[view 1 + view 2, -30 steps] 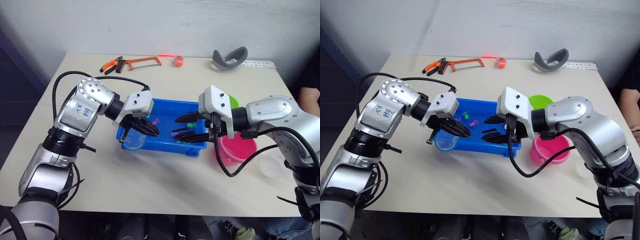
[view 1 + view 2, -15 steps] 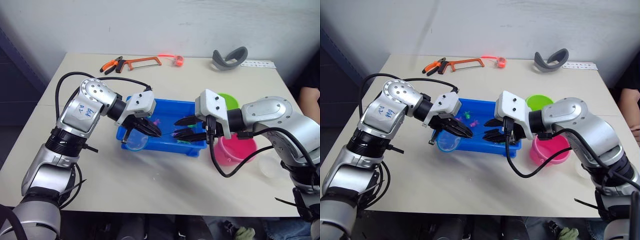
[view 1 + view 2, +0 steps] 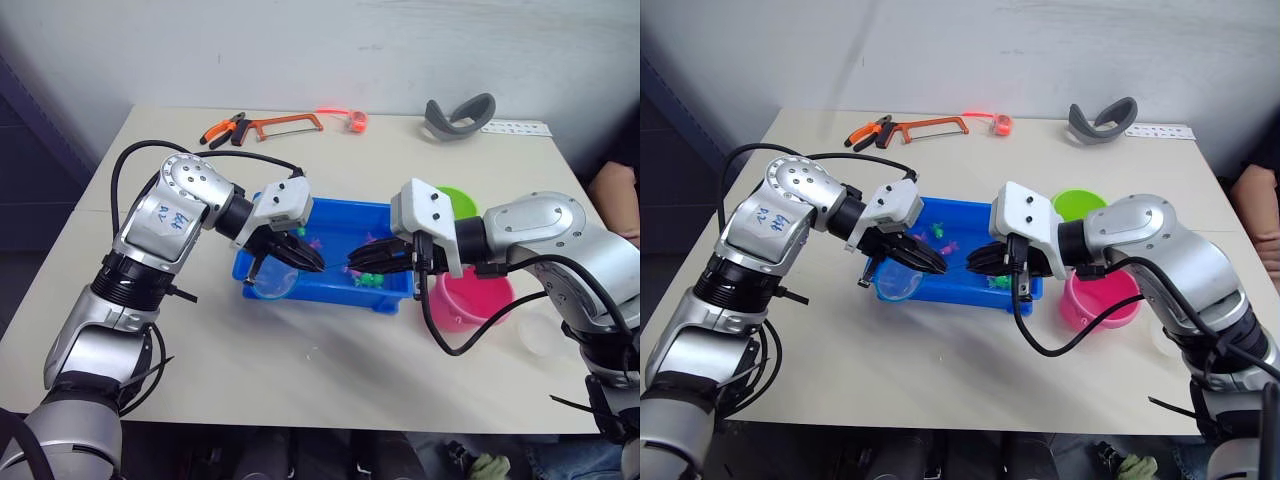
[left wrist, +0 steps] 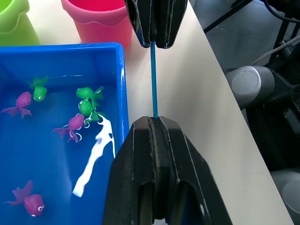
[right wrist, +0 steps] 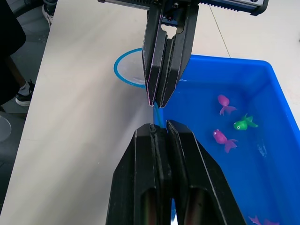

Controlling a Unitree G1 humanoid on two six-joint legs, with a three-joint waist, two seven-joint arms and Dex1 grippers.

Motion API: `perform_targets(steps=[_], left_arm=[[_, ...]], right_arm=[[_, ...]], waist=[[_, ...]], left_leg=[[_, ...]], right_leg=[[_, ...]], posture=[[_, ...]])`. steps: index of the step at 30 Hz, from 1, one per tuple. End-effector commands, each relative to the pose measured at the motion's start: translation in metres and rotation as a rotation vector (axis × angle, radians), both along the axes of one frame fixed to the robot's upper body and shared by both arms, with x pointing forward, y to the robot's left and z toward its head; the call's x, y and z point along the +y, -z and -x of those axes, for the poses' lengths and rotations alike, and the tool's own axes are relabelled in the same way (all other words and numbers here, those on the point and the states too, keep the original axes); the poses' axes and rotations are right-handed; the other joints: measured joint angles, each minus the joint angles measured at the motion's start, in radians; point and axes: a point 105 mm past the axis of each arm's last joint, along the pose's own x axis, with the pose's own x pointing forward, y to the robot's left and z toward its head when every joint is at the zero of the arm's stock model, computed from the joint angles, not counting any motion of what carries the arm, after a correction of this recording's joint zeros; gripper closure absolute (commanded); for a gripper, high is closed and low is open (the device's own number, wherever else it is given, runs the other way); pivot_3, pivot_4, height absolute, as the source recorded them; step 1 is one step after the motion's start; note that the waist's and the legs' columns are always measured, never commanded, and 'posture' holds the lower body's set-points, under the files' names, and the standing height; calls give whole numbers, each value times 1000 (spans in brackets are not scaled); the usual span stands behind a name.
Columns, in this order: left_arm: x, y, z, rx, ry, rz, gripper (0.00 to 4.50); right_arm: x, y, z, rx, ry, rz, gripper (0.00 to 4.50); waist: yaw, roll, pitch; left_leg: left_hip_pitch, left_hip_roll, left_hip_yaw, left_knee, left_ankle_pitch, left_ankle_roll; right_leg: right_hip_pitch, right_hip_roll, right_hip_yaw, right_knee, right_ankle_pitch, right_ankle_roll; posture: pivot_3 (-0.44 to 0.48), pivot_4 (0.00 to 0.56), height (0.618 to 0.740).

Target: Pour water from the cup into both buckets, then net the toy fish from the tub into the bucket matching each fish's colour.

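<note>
The net has its light-blue hoop point(image 3: 270, 284) hanging over the blue tub's point(image 3: 335, 212) front left rim. Its thin handle point(image 4: 153, 79) runs between my two grippers. My left gripper point(image 3: 312, 262) is shut on the handle near the hoop. My right gripper point(image 3: 358, 263) is shut on the handle's other end, fingertips almost meeting the left's. Several pink fish point(image 4: 72, 125) and green fish point(image 4: 89, 93) lie in the tub's water. To the right of the tub stand the green bucket point(image 3: 463, 203) and the pink bucket point(image 3: 470, 300). The clear cup point(image 3: 545, 335) sits front right.
Along the table's back edge lie orange pliers point(image 3: 222, 129), a hacksaw point(image 3: 285, 124), a red tape roll point(image 3: 356, 122), a grey curved band point(image 3: 458, 116) and a white strip point(image 3: 515, 127). A person's arm point(image 3: 612, 192) shows at the right edge.
My right gripper's fingers, spread around the handle half a second ago, have shut on it. The left gripper has shifted slightly right over the tub. A person's arm at the right has moved slightly.
</note>
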Motion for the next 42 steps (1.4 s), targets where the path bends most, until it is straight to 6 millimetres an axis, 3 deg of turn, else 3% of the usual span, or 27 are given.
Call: perform_targets(steps=[1,6,8,9,15,21,34,42], left_arm=[[-2,-29,7,-7,44,125,3537],[10,-49,3,-21,17,340,1263],[19,-49,2,-17,-5,390,257],[24,-46,3,-14,-16,399,21],[40,-24,5,-23,-124,462,21],[36,-4,3,-9,-233,531,21],[31,9,1,36,-292,562,21],[30,17,-2,12,-297,512,21]], right_arm=[[-5,-11,8,-4,15,-35,4500],[-25,-11,11,57,141,-69,4500],[-34,-11,10,87,223,-101,4500],[-40,-11,9,99,266,-114,4500],[-72,5,15,186,473,-146,4500],[-91,27,9,229,669,-175,4500],[-97,49,-10,263,862,-258,4500],[-98,61,-15,280,897,-244,4500]], waist=[[1,0,0],[1,0,0],[1,0,0],[0,0,0],[0,0,0],[4,0,0],[1,0,0],[1,0,0]], left_leg=[[0,0,0,0,0,0],[-1,0,-2,1,0,0],[0,0,-3,1,0,0],[0,0,-3,1,0,0],[0,0,-4,0,0,0],[1,0,-5,1,0,0],[2,0,-4,0,1,-1],[2,0,-4,0,1,-1]], right_leg=[[0,0,0,0,0,0],[1,-2,0,0,0,0],[2,-3,0,-1,0,0],[2,-2,0,0,0,0],[2,-3,2,0,0,0],[5,-3,5,-1,0,0],[4,-2,7,-1,0,0],[4,-1,7,-1,0,0]], posture=[[0,150,740],[0,150,740],[0,150,740],[0,150,740],[0,150,740],[0,150,740],[0,150,740],[0,150,740]])
